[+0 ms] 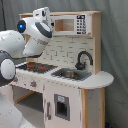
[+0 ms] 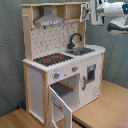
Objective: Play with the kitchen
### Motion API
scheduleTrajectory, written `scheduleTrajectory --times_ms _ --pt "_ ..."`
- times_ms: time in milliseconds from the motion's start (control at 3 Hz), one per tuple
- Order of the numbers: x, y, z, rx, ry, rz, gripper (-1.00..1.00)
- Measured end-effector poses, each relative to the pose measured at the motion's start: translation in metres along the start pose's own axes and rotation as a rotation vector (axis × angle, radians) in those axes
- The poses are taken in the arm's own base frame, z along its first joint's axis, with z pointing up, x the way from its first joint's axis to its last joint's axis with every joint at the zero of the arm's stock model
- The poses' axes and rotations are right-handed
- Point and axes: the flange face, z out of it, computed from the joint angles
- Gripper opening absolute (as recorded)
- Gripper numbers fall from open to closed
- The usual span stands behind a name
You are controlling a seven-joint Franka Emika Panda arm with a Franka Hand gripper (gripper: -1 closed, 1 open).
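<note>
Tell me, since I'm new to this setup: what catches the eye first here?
The tall toy kitchen dominates both exterior views, its black-and-red stovetop beside the black faucet and sink. In the second exterior view its lower oven door hangs open. The white robot arm looms at the first exterior view's left, above the stovetop.

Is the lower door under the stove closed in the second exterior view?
No, the door under the stove of the kitchen hangs open and the cupboard inside shows.
</note>
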Motion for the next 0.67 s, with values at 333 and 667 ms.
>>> scheduleTrajectory --times_ms 333,667 --pt "0.007 -0.006 0.021 0.017 0.004 0.021 -1.00" --pt "0.010 -0.013 0.041 0.035 0.001 0.032 -1.00"
